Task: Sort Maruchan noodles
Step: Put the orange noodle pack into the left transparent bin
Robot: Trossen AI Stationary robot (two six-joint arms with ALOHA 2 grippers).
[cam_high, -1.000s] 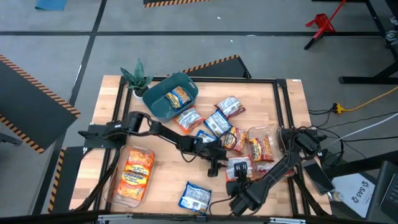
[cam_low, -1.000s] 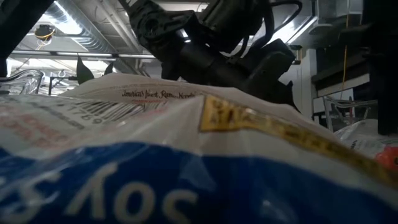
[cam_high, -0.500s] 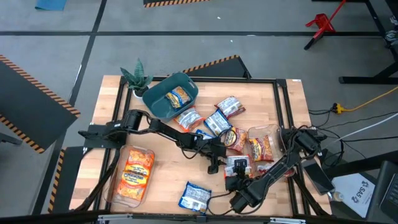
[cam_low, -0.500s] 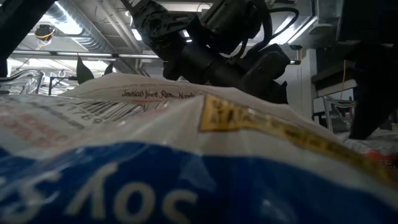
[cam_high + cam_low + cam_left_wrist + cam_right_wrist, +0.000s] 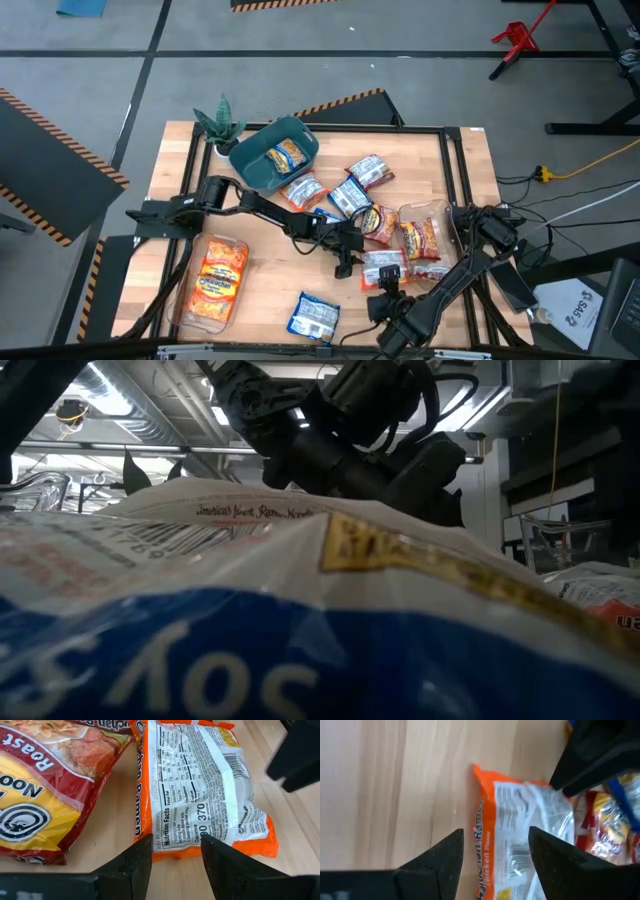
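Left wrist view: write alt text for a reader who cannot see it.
The left gripper hangs open, empty, over the edge of an orange ramen packet lying label-side down on the wooden table, its nutrition panel facing up. A red and yellow packet lies beside it, and the dark tip of the other arm shows at one corner.

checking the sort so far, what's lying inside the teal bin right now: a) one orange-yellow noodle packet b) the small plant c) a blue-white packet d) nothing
a: the high view shows a single orange-yellow noodle packet lying inside the teal bin, while the small plant stands outside it near the table's corner and the blue-white packets lie out on the table.
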